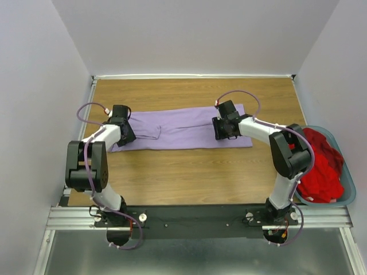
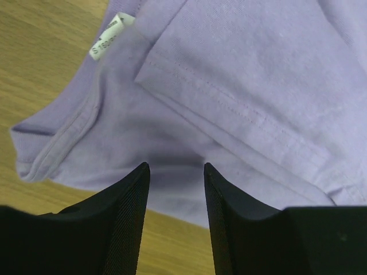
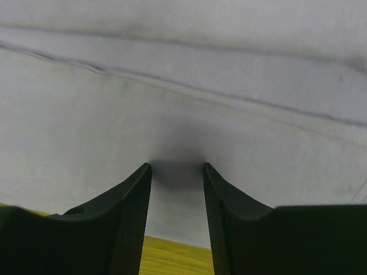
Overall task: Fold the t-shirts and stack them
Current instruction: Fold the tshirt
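Since the lavender shirt (image 1: pixel 183 130) lies stripwise on the counter (image 1: pixel 189 175) left of the basket (image 1: pixel 347 197), I hold left claw (image 2: pixel 176 167) and right claw (image 3: pixel 176 166) open at its two ends to fold it; the red shirt (image 1: pixel 322 169) waits inside the basket.

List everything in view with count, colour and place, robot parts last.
lavender t-shirt: one, light purple, lying as a long band across the far half of the table.
label: one, white, at the edge of that shirt's left end.
red t-shirt: one heap, bright red, crumpled in the basket.
basket: one, teal-grey, at the table's right edge.
table: one, brown wood.
left gripper: one, black fingers, open over the shirt's left end.
right gripper: one, black fingers, open over the shirt's right part.
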